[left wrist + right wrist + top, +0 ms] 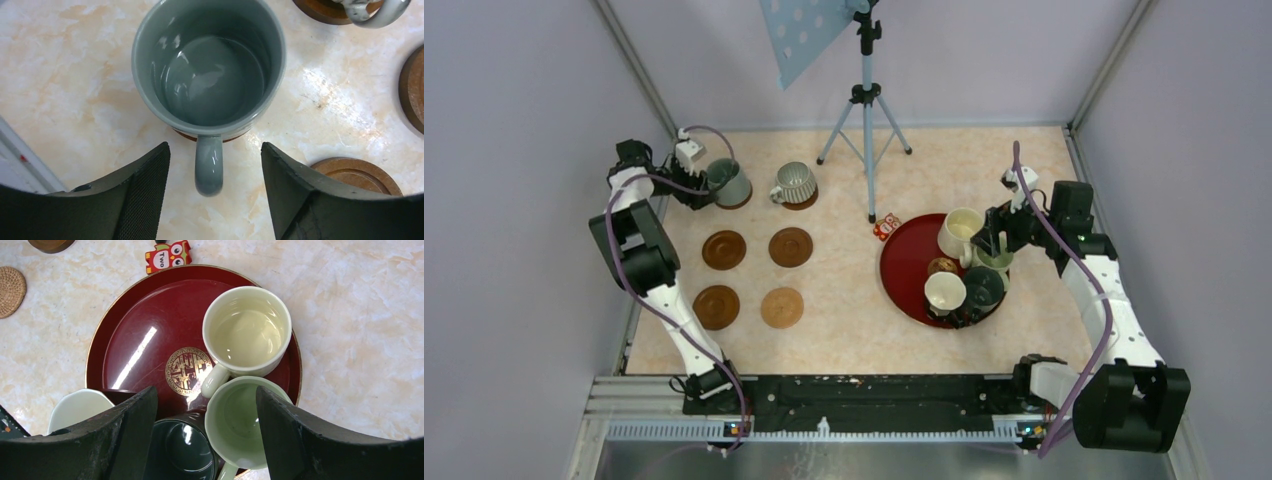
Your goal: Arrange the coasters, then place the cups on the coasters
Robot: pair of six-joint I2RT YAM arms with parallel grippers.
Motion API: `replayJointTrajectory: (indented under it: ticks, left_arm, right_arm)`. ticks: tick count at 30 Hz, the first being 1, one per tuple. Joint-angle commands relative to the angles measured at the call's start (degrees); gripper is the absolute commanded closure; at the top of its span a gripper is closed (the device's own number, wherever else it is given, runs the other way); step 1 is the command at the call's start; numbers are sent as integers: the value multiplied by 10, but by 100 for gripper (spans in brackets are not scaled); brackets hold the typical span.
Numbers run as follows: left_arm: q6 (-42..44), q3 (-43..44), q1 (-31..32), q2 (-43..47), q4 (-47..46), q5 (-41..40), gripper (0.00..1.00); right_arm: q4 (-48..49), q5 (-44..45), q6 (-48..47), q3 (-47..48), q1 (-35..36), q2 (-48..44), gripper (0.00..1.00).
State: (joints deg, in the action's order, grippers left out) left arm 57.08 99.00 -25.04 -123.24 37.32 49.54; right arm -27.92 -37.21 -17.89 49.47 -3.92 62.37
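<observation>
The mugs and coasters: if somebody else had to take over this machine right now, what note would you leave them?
Left gripper: open, jaws either side of the grey-green mug's handle, not touching it.
Right gripper: open, holding nothing, above the mugs on the red tray.
Done: six coasters laid in a grid; the grey-green mug and ribbed mug sit on the far two.
Left: four bare coasters; the cream mug, white mug, pale green mug and dark teal mug wait on the tray.
</observation>
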Motion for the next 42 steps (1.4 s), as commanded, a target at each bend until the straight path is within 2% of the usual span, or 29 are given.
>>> replayJointTrajectory:
  ticks: [1,7,12,18,20,23,29,30,31,32,38,42]
  left_arm:
    - [-12,-5,-7,83,26,-1,24]
    - [-38,-77,-15,171,32,-2,23]
    - [-37,-189,-12,276,35,63,23]
    - [-79,-269,41,372,35,69,23]
    - [-106,-290,80,404,22,54,23]
    - [-171,-323,171,439,-22,15,23]
    - [-327,-341,366,457,-145,-116,20]
    - [-345,-340,391,451,-157,-123,16]
    - [-362,-341,417,445,-177,-122,3]
    - [-378,-342,441,437,-193,-125,1]
    - [-470,-311,583,348,-264,-271,1]
    - [-541,-227,658,264,-255,-366,1]
  right_arm:
    - [7,-13,-7,7,-5,-16,28]
    - [8,-14,-7,8,-5,-23,28]
    - [7,-15,-4,10,-5,-28,28]
    - [7,-13,0,10,-5,-34,28]
    - [6,-10,0,11,-5,-33,28]
    - [7,-1,3,12,-5,-32,28]
    - [7,11,6,13,-5,-29,28]
    - [6,13,6,13,-5,-29,28]
    - [7,15,6,13,-5,-29,28]
    - [6,18,7,12,-5,-29,28]
    - [9,36,10,12,-5,-26,28]
    - [10,41,11,12,-5,-26,28]
